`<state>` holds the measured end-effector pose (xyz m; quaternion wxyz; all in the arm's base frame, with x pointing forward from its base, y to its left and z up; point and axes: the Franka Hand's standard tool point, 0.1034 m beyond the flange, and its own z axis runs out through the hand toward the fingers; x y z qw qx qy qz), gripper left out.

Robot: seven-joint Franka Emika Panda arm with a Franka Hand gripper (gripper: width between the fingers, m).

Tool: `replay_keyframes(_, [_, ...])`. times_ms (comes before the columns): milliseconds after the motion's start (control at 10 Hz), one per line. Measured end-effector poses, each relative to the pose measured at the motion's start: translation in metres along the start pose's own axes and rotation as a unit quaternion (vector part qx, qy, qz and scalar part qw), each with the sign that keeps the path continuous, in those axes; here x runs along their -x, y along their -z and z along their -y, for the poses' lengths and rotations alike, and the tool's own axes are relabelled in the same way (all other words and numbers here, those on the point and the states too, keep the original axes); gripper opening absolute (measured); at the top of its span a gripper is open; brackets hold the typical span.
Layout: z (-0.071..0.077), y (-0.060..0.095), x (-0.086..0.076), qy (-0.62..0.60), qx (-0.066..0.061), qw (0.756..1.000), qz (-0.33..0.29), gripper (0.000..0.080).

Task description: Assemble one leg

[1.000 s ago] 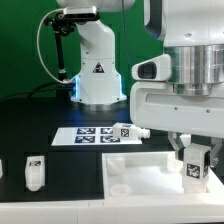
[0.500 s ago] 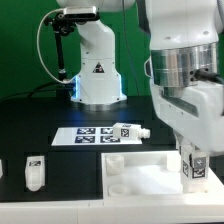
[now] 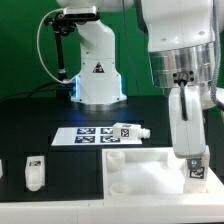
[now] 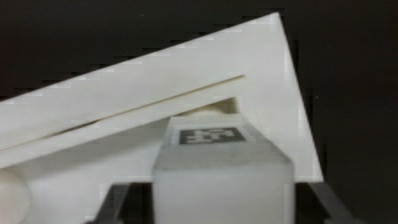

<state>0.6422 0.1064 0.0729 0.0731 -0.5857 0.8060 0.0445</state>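
Note:
My gripper (image 3: 195,160) is shut on a white leg (image 3: 197,171) with a marker tag and holds it upright at the exterior view's right, over the right part of the white tabletop (image 3: 135,172). In the wrist view the leg (image 4: 217,165) sits between my dark fingers (image 4: 125,205), its tagged end pointing at the tabletop (image 4: 160,95) near a corner. A second white leg (image 3: 35,172) lies on the table at the exterior view's left. A third leg (image 3: 131,131) lies by the marker board (image 3: 92,135).
The robot's white base (image 3: 97,75) stands at the back behind the marker board. The table is black. The tabletop has round holes in its surface.
The wrist has turned. The held leg has stayed in place over the tabletop.

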Motion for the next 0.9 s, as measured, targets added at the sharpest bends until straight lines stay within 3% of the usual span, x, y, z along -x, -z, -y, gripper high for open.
replay_keyframes(100, [-0.001,-0.001,0.000,0.001,0.001,1.000,0.000,0.0349])
replay_keyframes(200, [-0.001,-0.001,0.000,0.002,0.001,1.000,0.000,0.0514])
replay_keyframes(300, [-0.001,0.002,0.003,0.010,0.001,1.000,0.000,0.0514])
replay_keyframes(400, [-0.002,0.017,0.013,0.027,-0.004,1.000,0.008,0.0620])
replay_keyframes(600, [-0.002,0.048,0.020,0.048,-0.015,0.998,0.022,0.0641])
replay_keyframes(700, [-0.001,0.053,0.020,0.054,-0.008,0.998,0.025,0.0648])
replay_keyframes(900, [-0.002,0.050,0.020,0.055,-0.009,0.998,0.023,0.0649])
